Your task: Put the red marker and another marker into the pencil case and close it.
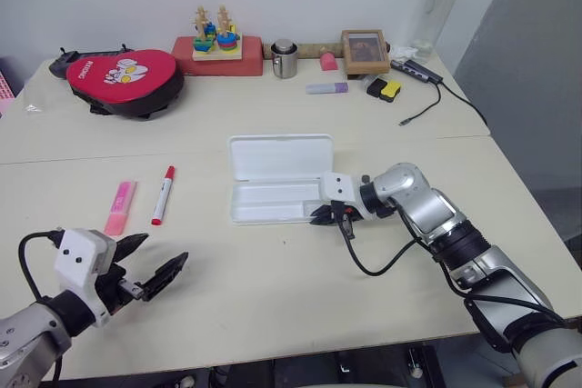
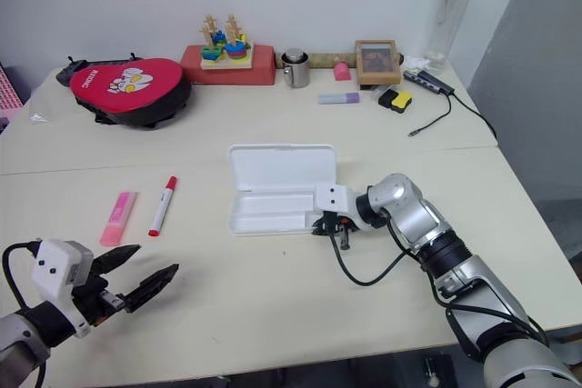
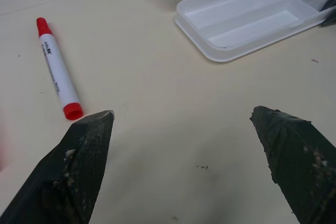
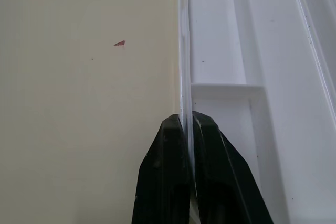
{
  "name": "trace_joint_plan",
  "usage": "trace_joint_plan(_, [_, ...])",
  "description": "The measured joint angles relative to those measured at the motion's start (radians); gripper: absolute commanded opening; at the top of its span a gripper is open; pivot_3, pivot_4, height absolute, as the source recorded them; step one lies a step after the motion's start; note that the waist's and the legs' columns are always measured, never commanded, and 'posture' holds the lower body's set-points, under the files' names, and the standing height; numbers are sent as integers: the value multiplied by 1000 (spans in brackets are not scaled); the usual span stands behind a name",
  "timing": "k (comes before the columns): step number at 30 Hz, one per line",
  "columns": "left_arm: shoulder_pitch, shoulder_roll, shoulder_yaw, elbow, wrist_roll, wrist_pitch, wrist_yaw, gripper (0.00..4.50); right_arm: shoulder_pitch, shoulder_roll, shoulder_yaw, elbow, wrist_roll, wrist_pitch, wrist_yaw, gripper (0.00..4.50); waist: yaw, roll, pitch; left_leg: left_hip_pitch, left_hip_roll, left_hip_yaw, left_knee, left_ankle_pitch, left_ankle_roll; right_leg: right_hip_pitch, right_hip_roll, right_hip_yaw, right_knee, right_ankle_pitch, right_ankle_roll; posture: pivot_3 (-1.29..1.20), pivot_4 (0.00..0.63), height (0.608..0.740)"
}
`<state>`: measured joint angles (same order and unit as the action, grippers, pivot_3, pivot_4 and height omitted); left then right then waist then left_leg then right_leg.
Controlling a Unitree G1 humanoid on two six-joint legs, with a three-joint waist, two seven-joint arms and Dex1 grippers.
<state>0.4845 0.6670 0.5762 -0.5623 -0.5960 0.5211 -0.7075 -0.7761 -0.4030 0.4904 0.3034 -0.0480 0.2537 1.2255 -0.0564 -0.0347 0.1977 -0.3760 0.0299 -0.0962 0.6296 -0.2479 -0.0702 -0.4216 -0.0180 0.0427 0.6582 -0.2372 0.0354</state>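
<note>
Head view: the right gripper (image 1: 324, 215) is pinched on the near right edge of the open case (image 1: 273, 190). The left gripper (image 1: 150, 263) is spread wide with nothing in it; the red marker (image 1: 163, 194) and pink highlighter (image 1: 120, 206) lie just past its tips.

Left wrist: marker by one finger (image 3: 79, 171), case further ahead.

Right wrist: both fingers (image 4: 170, 182) clamp the case's thin wall.

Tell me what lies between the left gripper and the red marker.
Bare tabletop only: in the left eye view, nothing lies between the open left gripper and the red marker.
</note>
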Motion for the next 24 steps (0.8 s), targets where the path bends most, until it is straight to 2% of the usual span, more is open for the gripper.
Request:
trace_joint_plan(7, [5, 2, 1, -25, 0, 4, -2, 4500, 19, -15, 0, -95, 21, 55, 40, 34, 0, 0, 0, 0, 0, 0, 0, 0, 0, 0, 0, 0, 0, 0, 0, 0, 150, 740])
trace_joint_plan(9, [6, 6, 4, -27, -2, 14, -2, 4500, 37, -46, 1, -214, 73, 120, 101, 34, 1, 1, 0, -1, 0, -1, 0, 0, 0, 0, 0, 0, 0, 0, 0, 0, 150, 740])
trace_joint_plan(14, [-9, 18, 4, -31, -8, 24, -3, 4500, 62, -83, 6, -357, 112, 160, 145, 34, 1, 1, 0, 0, 0, -1, 0, 0, 0, 0, 0, -1, 0, 0, 0, 0, 150, 740])
trace_joint_plan(24, [-37, 57, 3, -79, -42, 78, -5, 4500, 95, -87, 51, -370, 104, 185, 128, 34, 0, 0, 0, 0, 0, -1, 0, 0, 0, 0, 0, -1, 0, 0, 0, 0, 150, 740])
